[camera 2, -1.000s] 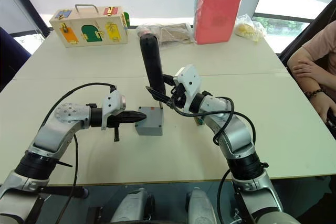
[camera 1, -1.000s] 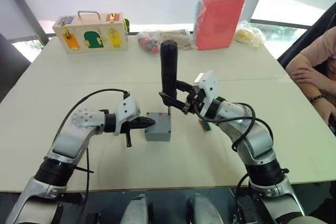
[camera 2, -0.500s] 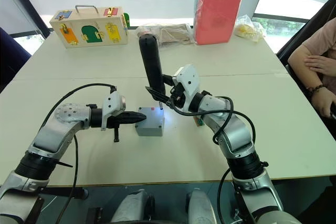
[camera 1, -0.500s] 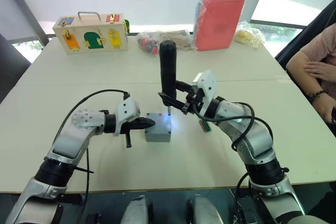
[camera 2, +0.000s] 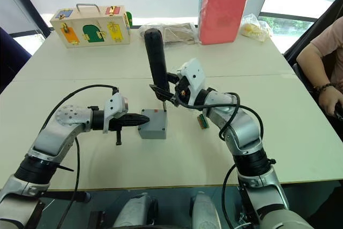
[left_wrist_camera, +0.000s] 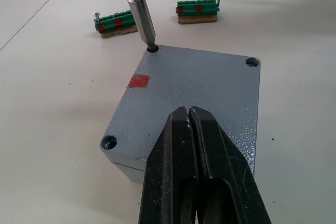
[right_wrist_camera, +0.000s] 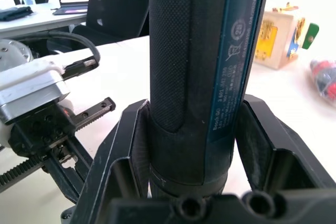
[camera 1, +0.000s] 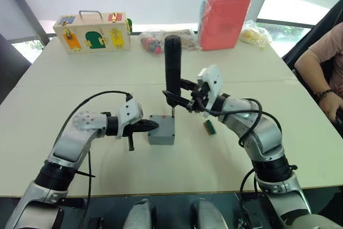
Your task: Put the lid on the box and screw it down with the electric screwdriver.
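Note:
The grey lid (left_wrist_camera: pixel 197 85), with a red mark (left_wrist_camera: pixel 139 81) and corner screw holes, lies on the grey box (camera 1: pixel 162 130) in the middle of the table. My left gripper (left_wrist_camera: pixel 189 110) is shut and empty, and its tips rest on the lid's top from the left side (camera 1: pixel 154 125). My right gripper (camera 1: pixel 181 99) is shut on the lower end of the black electric screwdriver (camera 1: pixel 172 71), which stands upright. The metal bit (left_wrist_camera: pixel 140 11) sits in the lid's far right corner hole. In the right wrist view the screwdriver (right_wrist_camera: pixel 197 61) runs between the fingers (right_wrist_camera: pixel 265 145).
A wooden box with coloured doors (camera 1: pixel 92 31) stands at the back left. A red pouch in a plastic bag (camera 1: pixel 224 19) and smaller bags (camera 1: pixel 166 39) line the back edge. Green terminal blocks (left_wrist_camera: pixel 198 11) (left_wrist_camera: pixel 112 23) lie just right of the box. A person's arm (camera 1: pixel 320 71) rests at the right edge.
The blue glow on the lid from the screwdriver's tip half a second ago is gone. My right arm has shifted slightly with the screwdriver. The person's arm has moved.

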